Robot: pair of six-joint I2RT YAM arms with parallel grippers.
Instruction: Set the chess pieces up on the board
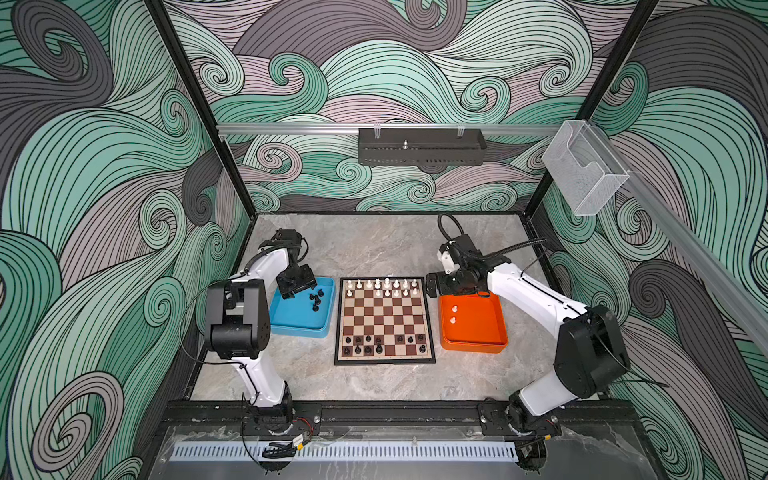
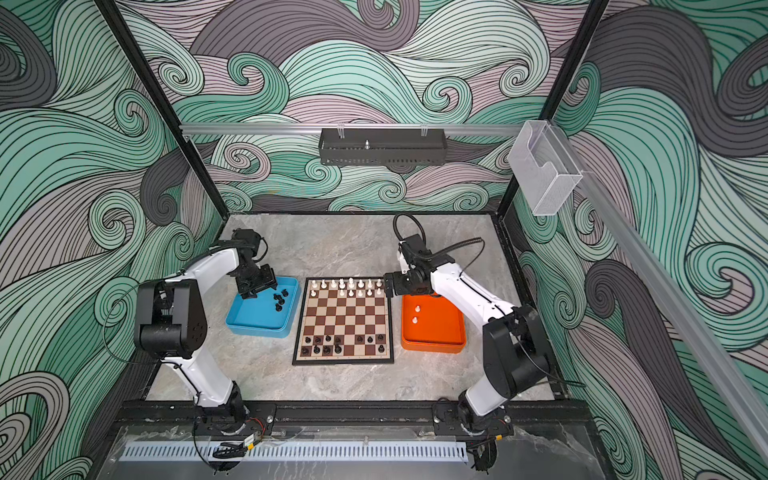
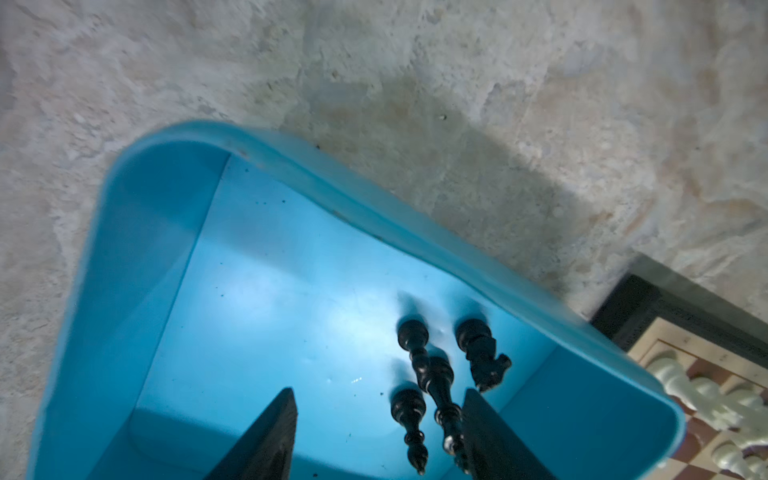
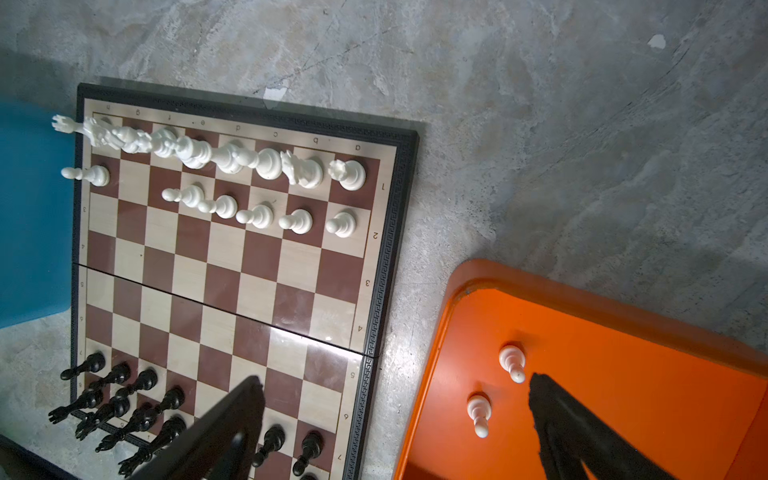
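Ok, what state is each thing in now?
board: flat, partly filled
white pieces on board: upright, two pawn squares empty
black pieces on board: upright, rows incomplete
blue tray: holds loose black pieces
orange tray: holds two white pawns
left end effector: open, over blue tray
right end effector: open, empty

Left arm point(image 1: 266, 268) and right arm point(image 1: 534, 297) both bent inward, jaws apart.

The only writing I can make out is on the board point(image 4: 257, 291): small letters a to h run along its cream margin behind the white pieces point(image 4: 232, 160), and numbers 1 to 7 run down a side margin.
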